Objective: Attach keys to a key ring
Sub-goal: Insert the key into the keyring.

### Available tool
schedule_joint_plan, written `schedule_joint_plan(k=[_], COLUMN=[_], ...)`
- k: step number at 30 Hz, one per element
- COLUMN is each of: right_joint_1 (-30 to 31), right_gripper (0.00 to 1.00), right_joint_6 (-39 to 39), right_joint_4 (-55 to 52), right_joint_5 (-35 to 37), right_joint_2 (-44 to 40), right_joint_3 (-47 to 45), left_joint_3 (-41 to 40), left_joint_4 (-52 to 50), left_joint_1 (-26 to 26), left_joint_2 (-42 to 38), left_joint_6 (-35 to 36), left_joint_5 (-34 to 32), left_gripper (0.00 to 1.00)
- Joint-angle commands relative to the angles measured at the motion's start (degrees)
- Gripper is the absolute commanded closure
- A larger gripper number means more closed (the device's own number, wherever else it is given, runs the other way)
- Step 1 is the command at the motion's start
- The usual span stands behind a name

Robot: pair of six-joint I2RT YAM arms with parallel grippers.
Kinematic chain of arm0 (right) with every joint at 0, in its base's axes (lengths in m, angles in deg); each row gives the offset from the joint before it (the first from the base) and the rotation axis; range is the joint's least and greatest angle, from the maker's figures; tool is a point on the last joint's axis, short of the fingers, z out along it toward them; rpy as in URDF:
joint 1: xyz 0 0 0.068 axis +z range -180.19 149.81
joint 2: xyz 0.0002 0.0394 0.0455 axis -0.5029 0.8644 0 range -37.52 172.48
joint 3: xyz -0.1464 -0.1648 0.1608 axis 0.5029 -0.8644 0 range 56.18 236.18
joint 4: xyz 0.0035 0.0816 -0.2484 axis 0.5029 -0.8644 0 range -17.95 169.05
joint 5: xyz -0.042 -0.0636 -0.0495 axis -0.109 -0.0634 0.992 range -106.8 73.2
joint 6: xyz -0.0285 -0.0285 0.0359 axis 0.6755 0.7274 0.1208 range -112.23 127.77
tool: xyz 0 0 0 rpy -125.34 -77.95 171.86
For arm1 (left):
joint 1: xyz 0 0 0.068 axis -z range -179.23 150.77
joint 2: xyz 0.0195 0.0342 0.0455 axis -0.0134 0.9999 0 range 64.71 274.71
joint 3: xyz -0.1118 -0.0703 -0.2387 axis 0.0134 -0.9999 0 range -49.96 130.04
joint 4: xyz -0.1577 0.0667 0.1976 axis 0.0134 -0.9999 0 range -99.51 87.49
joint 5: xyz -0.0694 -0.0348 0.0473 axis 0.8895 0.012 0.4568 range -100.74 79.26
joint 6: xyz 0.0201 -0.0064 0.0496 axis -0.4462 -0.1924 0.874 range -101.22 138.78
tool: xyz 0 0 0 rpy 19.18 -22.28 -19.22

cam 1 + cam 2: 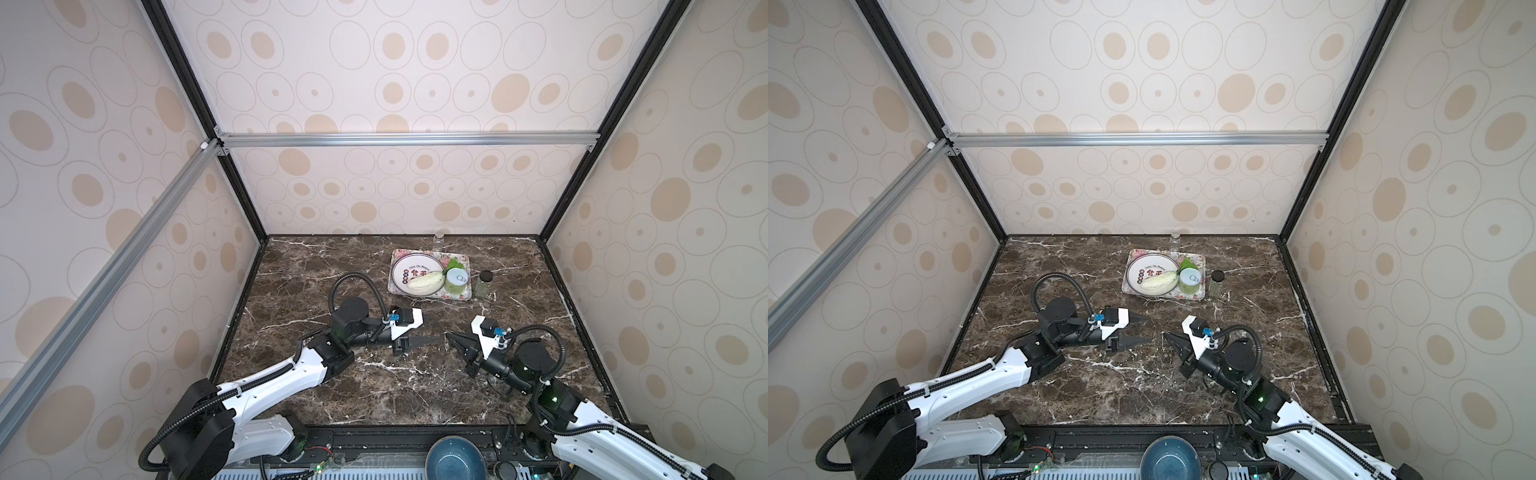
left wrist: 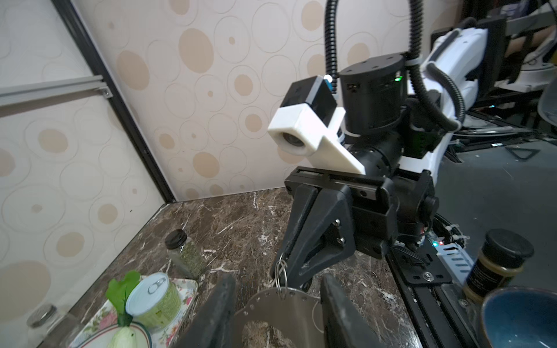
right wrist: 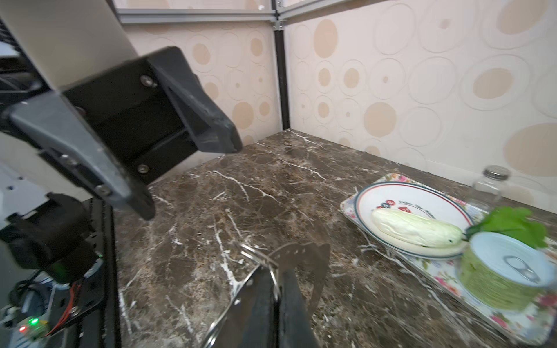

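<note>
As the right gripper (image 2: 291, 278) pinches shut on the loop (image 2: 281, 271), seemingly hooked through a rim hole, the key ring (image 2: 280, 307) hangs at its tips above the table (image 1: 374, 395) — thin, stiff, light, probably slick metal, best taken by its broad flat faces, clear of the holes. Its holed rim points at the right gripper, its long axis apparently spanning the left gripper's (image 1: 1147, 329) parted, empty-looking jaws.

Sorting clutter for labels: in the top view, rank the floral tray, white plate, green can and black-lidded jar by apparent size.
Largest to smallest: floral tray, white plate, green can, black-lidded jar.
</note>
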Motion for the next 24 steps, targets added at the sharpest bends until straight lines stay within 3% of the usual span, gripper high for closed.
schedule_joint_plan(k=[1, 7, 11, 16, 24], right_joint_1=[0.0, 0.0, 0.1, 0.1, 0.1], right_gripper=[1.0, 1.0, 1.0, 1.0, 1.0], right_joint_6=[-1.1, -5.4, -6.5, -4.7, -3.8], right_joint_4=[-0.5, -5.1, -8.4, -10.8, -11.3], right_joint_5=[7.4, 13.8, 13.3, 8.4, 5.6], right_joint_2=[0.0, 5.0, 8.6, 11.2, 11.7], right_joint_3=[1.0, 5.0, 7.8, 9.6, 10.0], left_joint_3=[3.3, 2.3, 4.6, 6.9, 8.5], left_joint_4=[-1.3, 0.9, -2.8, -7.2, -11.8], left_joint_1=[0.3, 0.3, 0.3, 0.3, 0.3], left_joint_2=[0.0, 0.7, 2.1, 3.8, 4.6], left_joint_6=[-3.5, -4.7, -5.6, -2.2, 2.0], left_joint_5=[-6.4, -11.7, -17.1, -15.2, -12.3], left_gripper=[0.58, 0.53, 0.48, 0.55, 0.56])
